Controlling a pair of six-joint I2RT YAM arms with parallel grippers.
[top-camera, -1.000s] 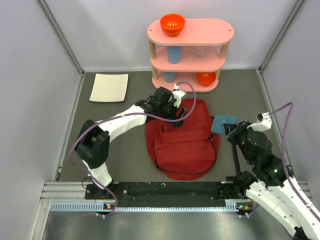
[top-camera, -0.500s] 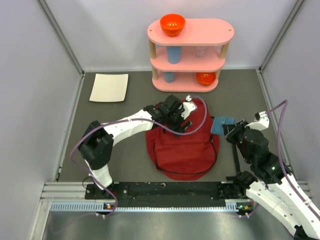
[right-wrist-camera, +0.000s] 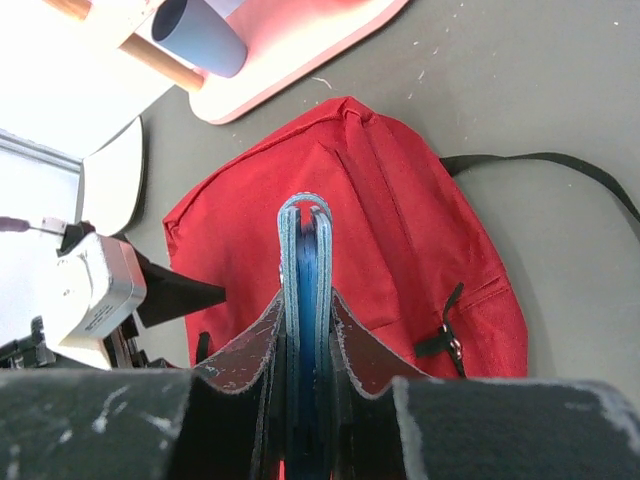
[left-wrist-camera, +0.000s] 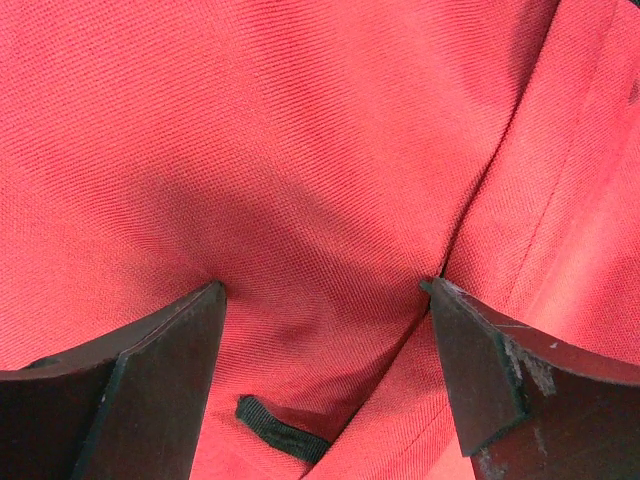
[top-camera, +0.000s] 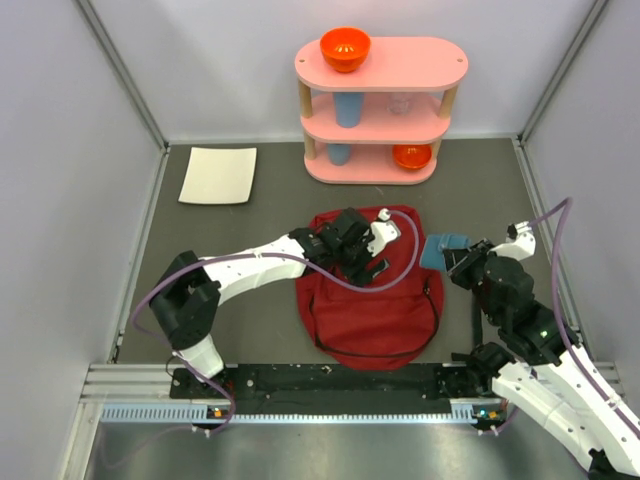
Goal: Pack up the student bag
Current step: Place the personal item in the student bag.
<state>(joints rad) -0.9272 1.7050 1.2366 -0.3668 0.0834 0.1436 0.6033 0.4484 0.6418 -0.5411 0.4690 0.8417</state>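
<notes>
The student bag lies flat on the table. The left gripper is spread wide over the bag's upper panel, its tips seemingly pressing the red fabric, nothing gripped. Just off the bag's right edge, the right gripper is clamped on a thin blue pouch, held on edge. No opening shows yet. The best move, likely, is for the left to pinch a fold beside the seam and lift, giving the pouch a mouth.

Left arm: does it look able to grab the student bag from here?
Probably yes. The left arm's fingers are open, right over the red fabric of the student bag with nothing between; the right arm's fingers, shut on a blue flat item, are off to its side.
</notes>
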